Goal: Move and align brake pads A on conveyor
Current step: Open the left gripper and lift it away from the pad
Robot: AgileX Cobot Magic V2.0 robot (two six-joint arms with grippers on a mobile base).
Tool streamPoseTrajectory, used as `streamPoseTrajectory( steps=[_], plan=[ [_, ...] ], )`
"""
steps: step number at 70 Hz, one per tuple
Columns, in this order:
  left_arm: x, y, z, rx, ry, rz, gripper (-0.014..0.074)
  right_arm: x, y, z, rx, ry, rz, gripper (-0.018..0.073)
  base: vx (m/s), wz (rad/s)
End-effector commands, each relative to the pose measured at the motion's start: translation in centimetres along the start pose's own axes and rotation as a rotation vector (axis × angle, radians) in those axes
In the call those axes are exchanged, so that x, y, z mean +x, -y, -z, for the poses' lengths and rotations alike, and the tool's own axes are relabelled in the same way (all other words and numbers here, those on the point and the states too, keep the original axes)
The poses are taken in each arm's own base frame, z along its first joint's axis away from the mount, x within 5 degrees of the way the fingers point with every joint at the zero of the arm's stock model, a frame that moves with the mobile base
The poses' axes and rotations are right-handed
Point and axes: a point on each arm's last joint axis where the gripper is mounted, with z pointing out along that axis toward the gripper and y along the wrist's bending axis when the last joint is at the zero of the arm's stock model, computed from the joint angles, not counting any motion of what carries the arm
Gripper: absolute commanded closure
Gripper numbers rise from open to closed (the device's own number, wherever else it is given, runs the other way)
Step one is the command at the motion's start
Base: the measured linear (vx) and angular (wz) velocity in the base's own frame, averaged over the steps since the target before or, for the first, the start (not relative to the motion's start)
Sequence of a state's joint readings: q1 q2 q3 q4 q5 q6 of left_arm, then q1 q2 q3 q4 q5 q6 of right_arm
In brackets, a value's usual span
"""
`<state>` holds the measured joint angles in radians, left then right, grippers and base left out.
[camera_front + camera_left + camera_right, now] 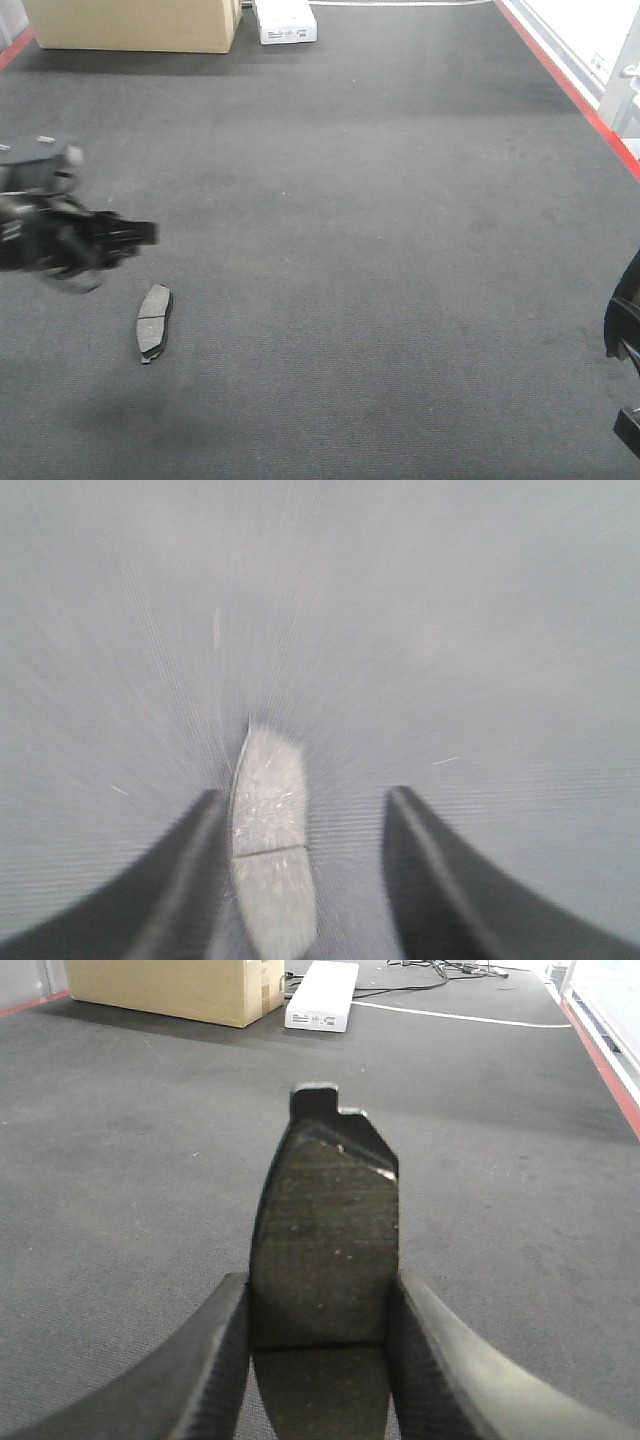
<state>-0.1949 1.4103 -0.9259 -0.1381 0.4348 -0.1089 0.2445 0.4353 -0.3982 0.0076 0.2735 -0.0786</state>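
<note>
Brake pads in view: 2. Both are dark grey, curved, oblong and flat, with a thin groove across the middle.

Pad 1 [153, 322] lies flat on the conveyor [380, 250], the wide dark grey felt-like belt with red side edges. It sits in the near-left part, long axis pointing roughly away from the front camera.

The left claw [100, 240] is black and blurred in the front view, up-left of pad 1 and apart from it there. In the left wrist view the left claw [305, 800] is partly open and grips nothing. Pad 1 [270, 850] shows between its 2 fingers, close by the finger on the frame's left [190, 880] and well off the other. The frame is heavily blurred, so I cannot tell whether finger and pad touch.

The right claw [320, 1278] is clamped on pad 2 [325, 1210], with 2 black ribbed fingers pressing its long edges. The pad sticks out past the fingertips, stepped tab end farthest out and groove down between the fingers. The front view shows only a black piece of the right arm [625, 340] at the right edge.

At the far end of the belt there is 1 tan cardboard box [130, 25] and 1 white rectangular box [285, 22] just right of it. 1 white cable [450, 1015] runs across the belt's far end.
</note>
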Motion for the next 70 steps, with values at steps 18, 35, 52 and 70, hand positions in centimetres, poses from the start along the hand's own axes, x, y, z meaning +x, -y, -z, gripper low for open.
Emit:
streamPoseTrajectory(
  steps=[18,35,52,70],
  plan=[
    [2.7,-0.2,10.5,0.03,0.332,-0.113,0.0565,-1.9,0.2,0.4,0.012,0.127,0.008,0.0563,0.0,0.0],
    [7.5,-1.1,16.2,0.064,0.535,-0.132,0.0604,-1.9,0.2,0.4,0.012,0.127,0.008,0.0563,0.0,0.0],
    [13.3,-2.3,19.4,0.087,0.738,-0.18,0.0604,-1.9,0.2,0.4,0.012,0.127,0.008,0.0563,0.0,0.0],
    [15.4,-2.8,20.2,0.105,0.903,-0.189,0.0604,-1.9,0.2,0.4,0.012,0.127,0.008,0.0563,0.0,0.0]
  ],
)
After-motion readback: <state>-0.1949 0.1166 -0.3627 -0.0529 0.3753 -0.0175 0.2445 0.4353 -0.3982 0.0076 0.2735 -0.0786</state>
